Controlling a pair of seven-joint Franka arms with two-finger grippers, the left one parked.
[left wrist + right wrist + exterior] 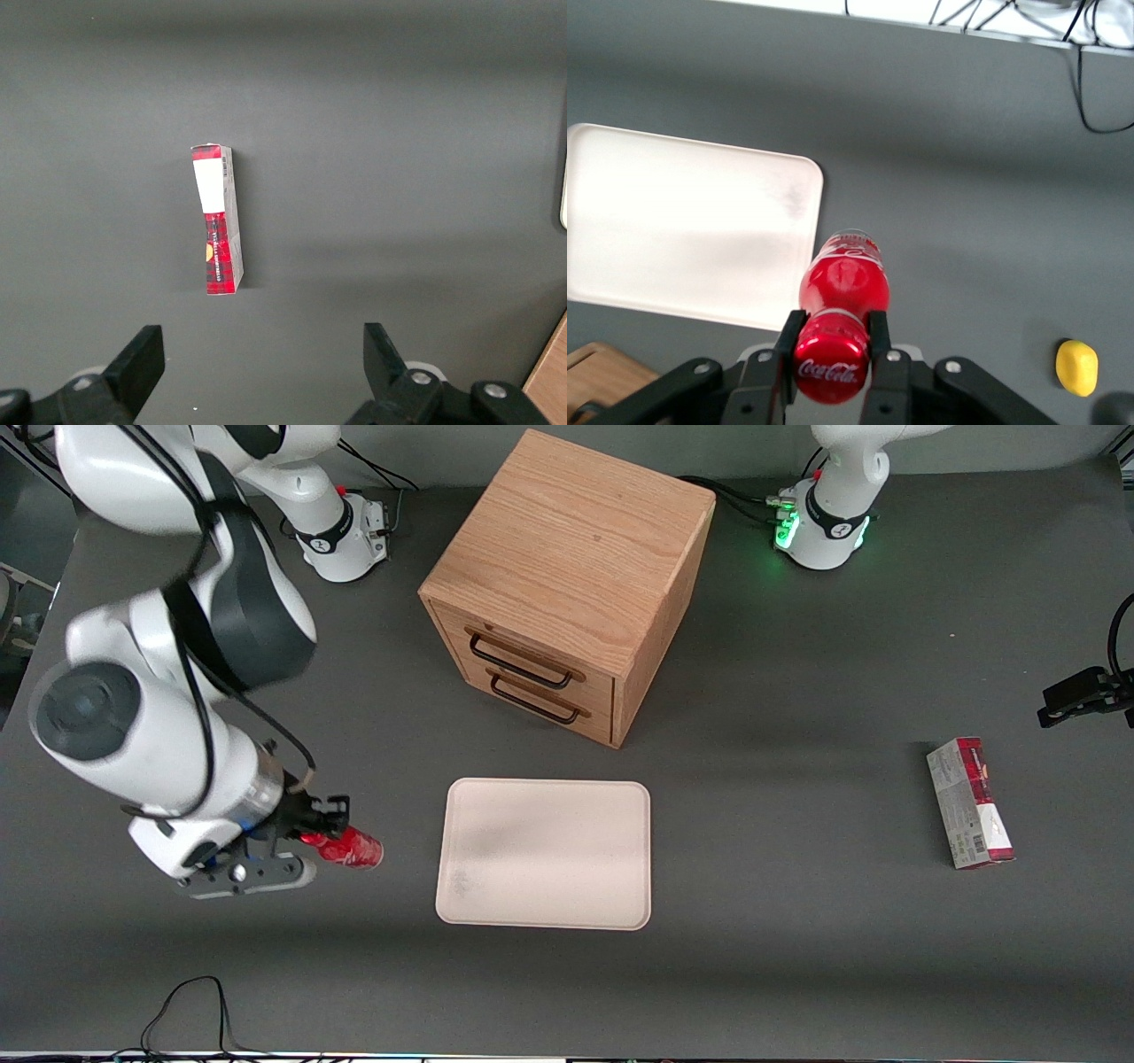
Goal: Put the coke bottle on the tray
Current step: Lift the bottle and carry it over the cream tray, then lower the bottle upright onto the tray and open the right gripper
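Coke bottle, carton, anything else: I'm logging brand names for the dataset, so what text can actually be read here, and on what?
"Coca-Cola": white script on the red cap of the coke bottle, which the gripper holds between its fingers, beside the tray.
Red-and-grey carton: printing and a barcode show, too small to read.
Wooden drawer cabinet and tray: no text.

The light is even and comes from above. Soft shadows fall on the grey worktop beside the wooden cabinet. In the right wrist view the tray is overexposed, nearly pure white, and the coke bottle held in the gripper shows small glare spots. The front view is sharp.
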